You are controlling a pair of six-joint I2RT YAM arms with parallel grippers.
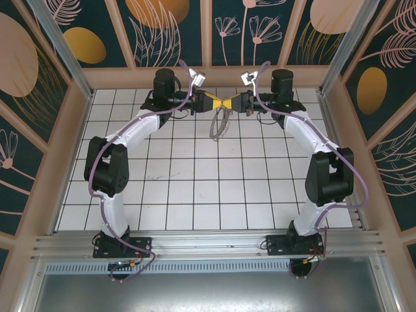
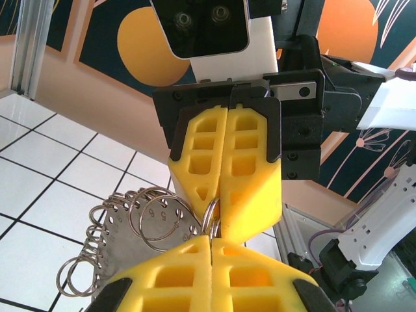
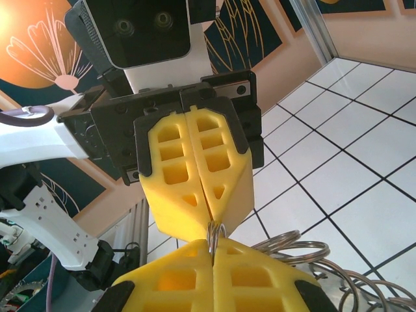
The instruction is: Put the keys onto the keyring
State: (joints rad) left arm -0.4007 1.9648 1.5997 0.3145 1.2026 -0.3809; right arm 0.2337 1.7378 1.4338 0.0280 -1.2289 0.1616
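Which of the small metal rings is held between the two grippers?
The ring pinched where the left gripper and right gripper meet tip to tip, both shut on it. The other rings hang loose in a bunch outside that grip.

Twin arms, same look: left arm [image 1: 140, 127] and right arm [image 1: 300, 130] in white shells with chunky black joints [image 1: 107, 170]; purple cables [image 1: 366, 185] looping down each; black base plates [image 1: 120, 246]; left end effector [image 2: 211, 239] and right end effector [image 3: 213, 246] have yellow honeycomb fingers [image 2: 250, 195], black screw-studded brackets [image 2: 299, 123], a white-and-black camera box [image 3: 146, 32] on top.
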